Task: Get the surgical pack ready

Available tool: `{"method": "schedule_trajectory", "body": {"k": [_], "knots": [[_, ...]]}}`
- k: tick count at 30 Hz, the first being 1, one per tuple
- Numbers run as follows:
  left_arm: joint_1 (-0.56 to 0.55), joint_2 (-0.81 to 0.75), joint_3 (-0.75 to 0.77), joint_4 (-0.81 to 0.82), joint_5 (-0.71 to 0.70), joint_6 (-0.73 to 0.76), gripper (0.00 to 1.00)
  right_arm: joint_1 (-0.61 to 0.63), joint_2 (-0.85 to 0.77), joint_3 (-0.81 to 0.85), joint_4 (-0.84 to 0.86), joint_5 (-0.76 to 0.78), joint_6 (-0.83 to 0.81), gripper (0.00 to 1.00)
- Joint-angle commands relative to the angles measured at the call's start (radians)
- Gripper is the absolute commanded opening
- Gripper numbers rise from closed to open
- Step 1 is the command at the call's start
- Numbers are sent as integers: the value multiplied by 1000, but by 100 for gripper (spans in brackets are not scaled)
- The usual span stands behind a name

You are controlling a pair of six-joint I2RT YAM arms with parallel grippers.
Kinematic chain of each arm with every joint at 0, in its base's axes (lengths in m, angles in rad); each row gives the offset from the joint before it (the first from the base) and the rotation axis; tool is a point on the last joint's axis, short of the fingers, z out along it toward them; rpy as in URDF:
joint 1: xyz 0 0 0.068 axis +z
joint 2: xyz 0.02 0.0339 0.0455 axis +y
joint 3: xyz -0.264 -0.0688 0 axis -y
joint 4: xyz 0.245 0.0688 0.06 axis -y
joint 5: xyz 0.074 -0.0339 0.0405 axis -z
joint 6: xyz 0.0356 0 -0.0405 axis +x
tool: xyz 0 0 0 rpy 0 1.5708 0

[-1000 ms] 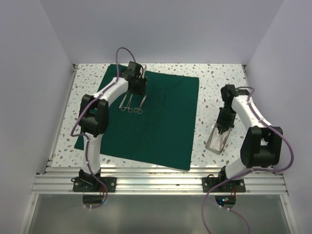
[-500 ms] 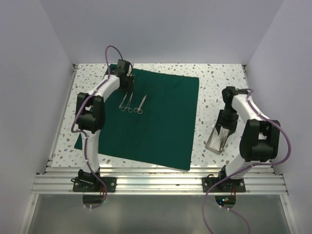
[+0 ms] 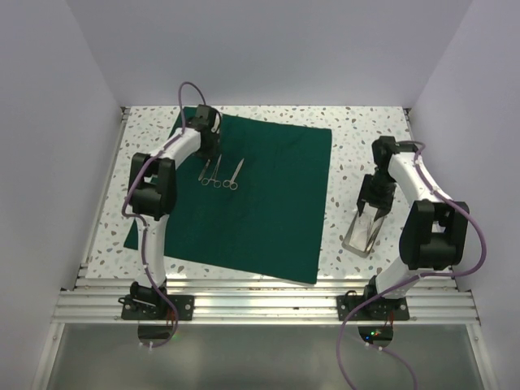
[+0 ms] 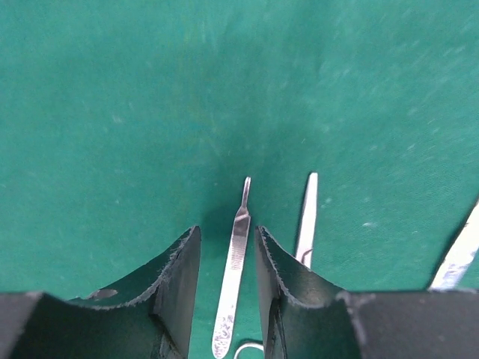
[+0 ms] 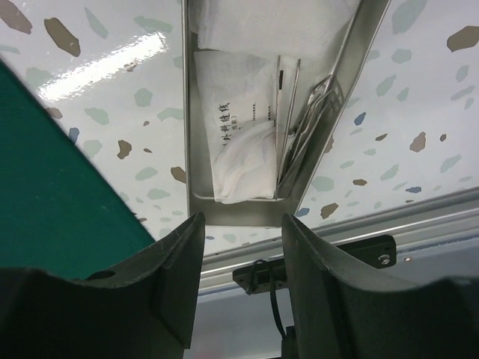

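L gripper [image 4: 227,235] low over far-L part of green drape [image 4: 150,90], jaws abt a third apart, straddling a slim steel instrument [image 4: 238,224] that lies flat on the cloth w/ a gap each side, nothing gripped; second steel piece [image 4: 307,206] just beside it. R gripper [image 5: 243,224] hangs over metal tray [image 5: 239,212] on speckled table [image 5: 419,97] just R of drape, jaws apart, empty. Tray holds printed white sachet [image 5: 239,105], gauze [image 5: 243,168] & thin steel pieces [image 5: 303,127] along one wall.
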Motion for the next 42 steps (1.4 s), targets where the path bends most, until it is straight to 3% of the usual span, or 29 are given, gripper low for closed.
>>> {"method": "schedule_trajectory", "body": {"k": [1, 16, 19, 26, 32, 35, 41, 42], "knots": [[9, -54, -38, 3, -34, -1, 38, 2, -27, 49, -20, -40, -3, 50], [4, -63, -137, 9, -13, -41, 28, 3, -15, 73, -20, -77, 5, 49], [4, -47, -121, 9, -1, -36, 24, 5, -10, 87, -23, -77, 4, 49], [5, -39, -56, -27, -1, -41, 0, 33, 7, 147, -31, -100, 17, 49], [5, -91, 2, -70, -16, -56, 0, 134, 67, 266, -20, -135, 63, 49], [4, -131, 4, -80, 51, -79, 0, 200, 107, 325, 0, -158, 89, 49], [2, -194, -76, -80, 55, -107, 0, 260, 169, 398, 46, -256, 145, 50], [2, -203, -100, -89, 44, -106, 4, 260, 173, 408, 45, -259, 143, 50]]}}
